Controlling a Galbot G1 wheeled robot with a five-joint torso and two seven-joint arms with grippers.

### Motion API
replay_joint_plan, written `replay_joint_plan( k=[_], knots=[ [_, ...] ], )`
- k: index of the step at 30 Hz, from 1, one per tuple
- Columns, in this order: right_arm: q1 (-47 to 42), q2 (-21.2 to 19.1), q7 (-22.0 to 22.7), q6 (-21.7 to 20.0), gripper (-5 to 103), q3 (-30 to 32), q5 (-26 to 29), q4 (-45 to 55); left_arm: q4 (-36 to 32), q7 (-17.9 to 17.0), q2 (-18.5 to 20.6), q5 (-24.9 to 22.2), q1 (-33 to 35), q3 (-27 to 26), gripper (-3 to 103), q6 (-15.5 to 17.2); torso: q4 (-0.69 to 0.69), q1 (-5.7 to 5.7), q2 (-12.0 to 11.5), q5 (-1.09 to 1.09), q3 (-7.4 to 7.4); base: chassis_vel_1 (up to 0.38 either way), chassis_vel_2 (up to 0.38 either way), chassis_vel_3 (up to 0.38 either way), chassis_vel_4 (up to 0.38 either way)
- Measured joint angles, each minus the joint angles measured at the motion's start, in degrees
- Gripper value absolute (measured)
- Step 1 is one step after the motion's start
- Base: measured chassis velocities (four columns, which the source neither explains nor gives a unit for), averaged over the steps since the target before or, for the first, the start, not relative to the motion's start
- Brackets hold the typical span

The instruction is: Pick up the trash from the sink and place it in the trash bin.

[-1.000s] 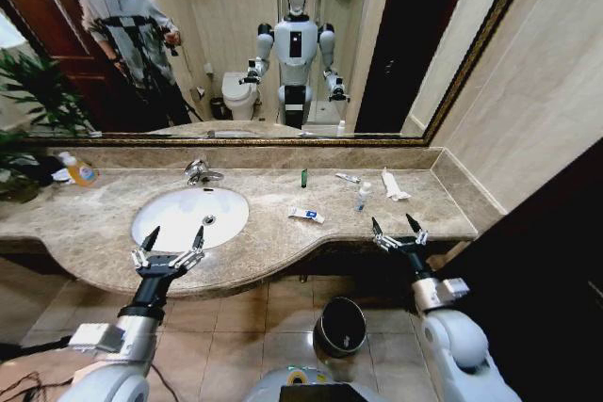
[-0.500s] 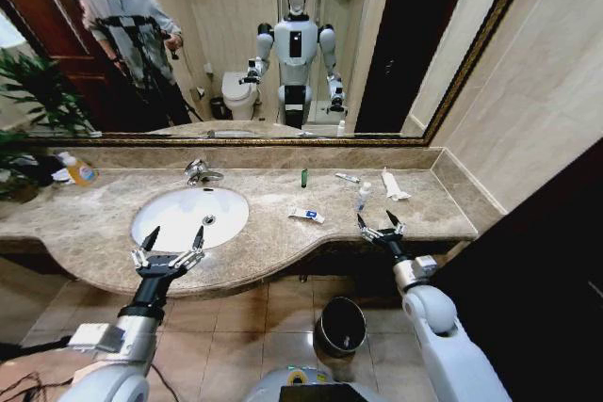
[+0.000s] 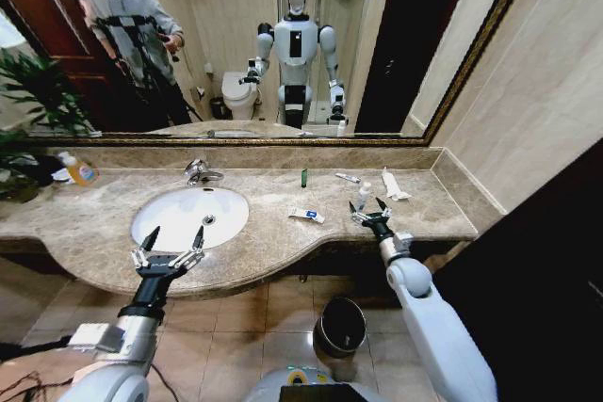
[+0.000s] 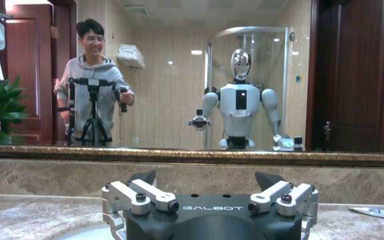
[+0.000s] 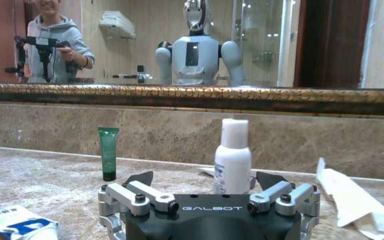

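Right gripper (image 3: 366,208) has advanced, spread wide, to the small white bottle (image 3: 363,194); left gripper (image 3: 171,237) unchanged, wide.

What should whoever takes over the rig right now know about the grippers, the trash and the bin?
Right gripper: open, empty, out over the counter, lined up just short of the small white bottle.
Left gripper: open, empty, hovering at the front edge of the sink.
Trash, all on the counter, none in the basin: flat white-blue packet, green bottle, thin stick, white tube.
Trash bin: on the floor below the counter edge.
Done: nothing picked up yet.
Left: grab each item and drop it in the bin. Leave the orange soap bottle.
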Motion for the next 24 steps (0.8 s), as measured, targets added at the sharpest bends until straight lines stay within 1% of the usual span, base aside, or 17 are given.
replay_joint_plan(
  k=[9, 10, 11, 14, 15, 18, 20, 21, 23, 24],
  knots=[
    [3.9, 0.1, 0.0, 0.7, 101, -1.4, 0.0, -3.9, 0.0, 0.0, 0.0, 0.0, 0.0, 0.0, 100, 0.0, 0.0, 0.0, 0.0, -0.01, 0.0, 0.0, 0.0, 0.0, 0.0],
    [4.2, 0.1, 0.0, 1.1, 97, -1.4, 0.0, -4.4, 0.0, 0.0, 0.0, 0.0, 0.0, 0.0, 100, 0.0, 0.0, 0.0, 0.0, -0.01, 0.0, 0.0, 0.0, 0.0, 0.0],
    [4.2, 0.1, 0.0, 1.1, 97, -1.4, 0.0, -4.4, 0.0, 0.0, 0.0, 0.0, 0.0, 0.0, 100, 0.0, 0.0, 0.0, 0.0, -0.01, 0.0, 0.0, 0.0, 0.0, 0.0],
    [4.3, 0.0, -0.1, 1.9, 86, -1.1, 0.1, -4.9, 0.0, 0.0, 0.0, 0.0, 0.0, 0.0, 100, 0.0, 0.0, 0.0, 0.0, 0.0, 0.0, 0.0, 0.0, 0.0, 0.0],
    [4.3, 0.0, -0.1, 1.9, 86, -1.1, 0.1, -4.9, 0.0, 0.0, 0.0, 0.0, 0.0, 0.0, 100, 0.0, 0.0, 0.0, 0.0, 0.0, 0.0, 0.0, 0.0, 0.0, 0.0],
    [4.0, -0.3, -0.4, 2.1, 74, -0.6, 0.2, -4.8, 0.0, 0.0, 0.0, 0.0, 0.0, 0.0, 100, 0.0, 0.0, 0.0, 0.0, -0.01, 0.0, 0.0, 0.0, 0.0, 0.0],
    [3.9, -0.3, -0.5, 2.2, 74, -0.5, 0.3, -4.8, 0.0, 0.0, 0.0, 0.0, 0.0, 0.0, 100, 0.0, 0.0, 0.0, 0.0, 0.0, 0.0, 0.0, 0.0, 0.0, 0.0],
    [3.6, -0.5, -0.8, 2.2, 66, -0.2, 0.3, -4.6, 0.0, 0.0, 0.0, 0.0, 0.0, 0.0, 100, 0.0, -0.01, 0.0, 0.0, 0.0, 0.0, 0.0, 0.0, 0.0, 0.0],
    [3.3, -0.5, -0.9, 2.3, 66, -0.1, 0.4, -4.5, 0.0, 0.0, 0.0, 0.0, 0.0, 0.0, 100, 0.0, -0.01, 0.0, 0.0, 0.0, 0.0, 0.0, 0.0, 0.0, 0.0],
    [3.2, -0.6, -0.9, 2.3, 61, 0.0, 0.4, -4.5, 0.0, 0.0, 0.0, 0.0, 0.0, 0.0, 100, 0.0, -0.01, 0.0, 0.0, 0.0, 0.0, 0.0, 0.0, 0.0, 0.0]
  ],
)
